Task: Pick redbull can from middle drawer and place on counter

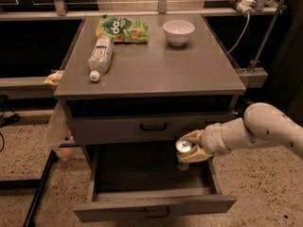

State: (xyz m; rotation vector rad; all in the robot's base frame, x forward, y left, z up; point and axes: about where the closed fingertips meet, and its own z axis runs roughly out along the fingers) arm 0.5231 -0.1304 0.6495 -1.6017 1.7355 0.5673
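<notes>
The redbull can (183, 149) is upright with its shiny lid showing, held above the right side of the open middle drawer (151, 206). My gripper (189, 147) reaches in from the right on a white arm and is shut on the can, its tan fingers (195, 155) on either side. The can is lifted clear of the drawer's dark floor, just below the closed drawer front (152, 126) above. The counter (156, 65) is the grey cabinet top, higher up.
On the counter lie a clear plastic bottle (101, 56) at the left, a green snack bag (122, 29) at the back and a white bowl (178, 31) at the back right. A cable and metal rail (251, 70) stand right of the cabinet.
</notes>
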